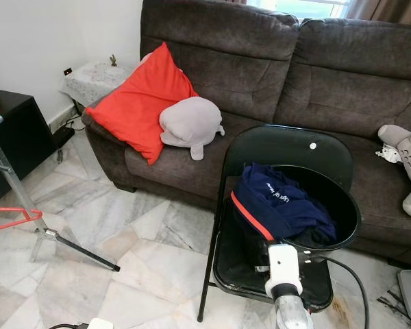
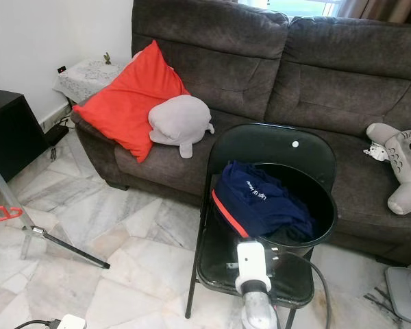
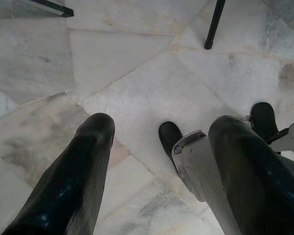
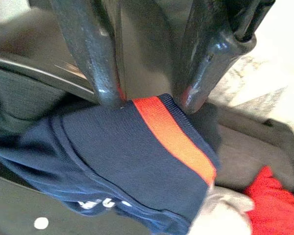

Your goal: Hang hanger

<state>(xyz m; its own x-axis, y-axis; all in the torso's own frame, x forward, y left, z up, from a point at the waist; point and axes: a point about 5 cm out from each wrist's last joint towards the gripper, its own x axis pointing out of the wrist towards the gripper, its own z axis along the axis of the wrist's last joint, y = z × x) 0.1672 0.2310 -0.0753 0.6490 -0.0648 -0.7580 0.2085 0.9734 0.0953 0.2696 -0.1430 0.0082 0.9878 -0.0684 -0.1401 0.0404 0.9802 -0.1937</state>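
Note:
A red hanger (image 1: 12, 218) shows at the far left edge, beside the slanted leg of a metal stand (image 1: 17, 185); how it is held there is cut off by the frame. My right gripper (image 4: 149, 100) is open at the black basket (image 1: 342, 212) on the folding chair. Its fingertips (image 4: 108, 95) rest against the red-trimmed edge of a navy garment (image 1: 277, 202) that spills over the basket rim. In the eye views its white wrist (image 1: 284, 271) hides the fingers. My left gripper (image 3: 164, 125) hangs open over the marble floor, holding nothing.
The black folding chair (image 1: 288, 147) stands before a dark brown sofa (image 1: 260, 62) with a red cushion (image 1: 140, 99) and grey plush toys (image 1: 190, 123). A black cabinet (image 1: 10, 137) sits at the left. A cable (image 1: 353, 281) runs beside the chair.

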